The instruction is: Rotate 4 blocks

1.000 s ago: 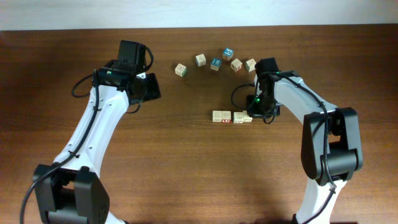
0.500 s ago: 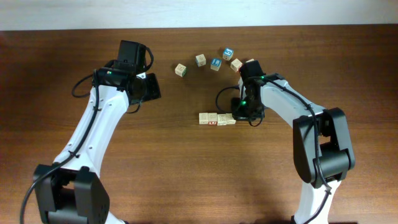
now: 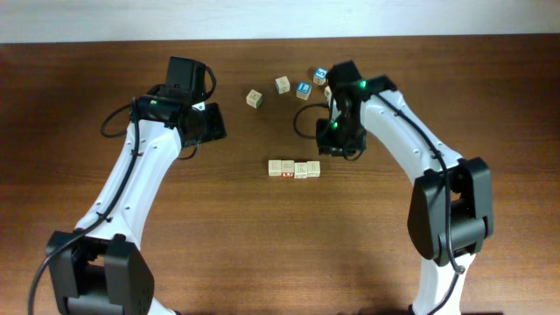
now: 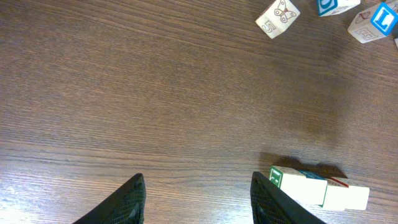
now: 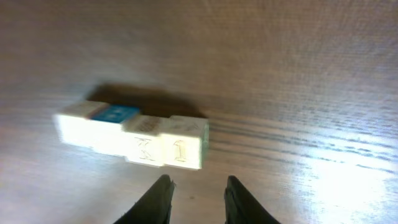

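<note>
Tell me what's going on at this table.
A short row of wooden alphabet blocks lies mid-table. The right gripper hovers near one end of it, open and empty. The left gripper hangs open and empty off to the side. Other loose blocks sit farther back.

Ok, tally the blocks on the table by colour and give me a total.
Pale blocks in the row: 4
Loose pale blocks: 3
Blue-faced blocks: 2
Total: 9 in view; the right arm may hide more.
</note>
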